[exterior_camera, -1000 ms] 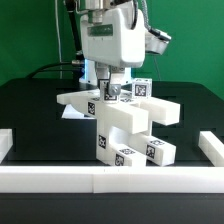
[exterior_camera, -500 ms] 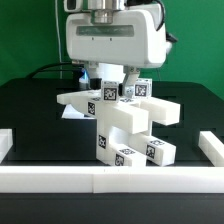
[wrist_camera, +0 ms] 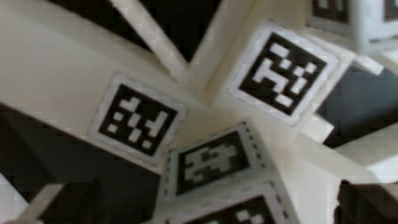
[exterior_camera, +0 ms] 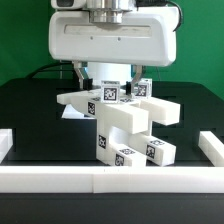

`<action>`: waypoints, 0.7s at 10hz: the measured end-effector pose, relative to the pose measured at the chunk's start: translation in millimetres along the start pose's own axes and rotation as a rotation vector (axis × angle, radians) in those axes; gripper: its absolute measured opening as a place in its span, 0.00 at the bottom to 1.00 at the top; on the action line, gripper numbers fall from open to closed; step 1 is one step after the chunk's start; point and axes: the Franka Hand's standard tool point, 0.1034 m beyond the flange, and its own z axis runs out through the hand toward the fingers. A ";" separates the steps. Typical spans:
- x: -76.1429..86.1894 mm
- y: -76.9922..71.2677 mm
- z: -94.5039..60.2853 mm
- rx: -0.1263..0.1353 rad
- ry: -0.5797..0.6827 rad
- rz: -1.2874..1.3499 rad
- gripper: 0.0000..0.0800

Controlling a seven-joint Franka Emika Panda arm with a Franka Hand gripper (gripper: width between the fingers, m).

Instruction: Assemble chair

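The chair (exterior_camera: 122, 122) stands in the middle of the black table as one blocky white assembly with tagged blocks at its top and foot. My gripper (exterior_camera: 105, 76) hangs right over its top, open. Its dark fingers (exterior_camera: 80, 72) are spread to either side above the upper tagged blocks, and nothing is held between them. In the wrist view the chair's tagged white pieces (wrist_camera: 214, 110) fill the picture from very close, crossing at angles. My fingertips (wrist_camera: 368, 205) show only as dark shapes at the frame's edge, wide apart.
White border rails run along the front (exterior_camera: 110, 178) and turn up at both sides (exterior_camera: 210, 146). The marker board (exterior_camera: 68, 112) lies flat behind the chair on the exterior view's left. A green backdrop closes the rear.
The jaws have spread from around the chair's top block and let it go. The gripper has kept its height and looms larger in the exterior view. The chair has not moved.
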 end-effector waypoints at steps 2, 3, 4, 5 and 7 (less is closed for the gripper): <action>0.0 0.0 0.0 0.000 0.000 -0.114 0.81; 0.0 0.1 0.0 -0.001 0.000 -0.169 0.81; 0.1 0.4 0.0 -0.001 0.000 -0.241 0.81; 0.1 0.7 0.1 -0.001 0.000 -0.254 0.81; 0.0 0.8 0.5 -0.002 -0.001 -0.250 0.51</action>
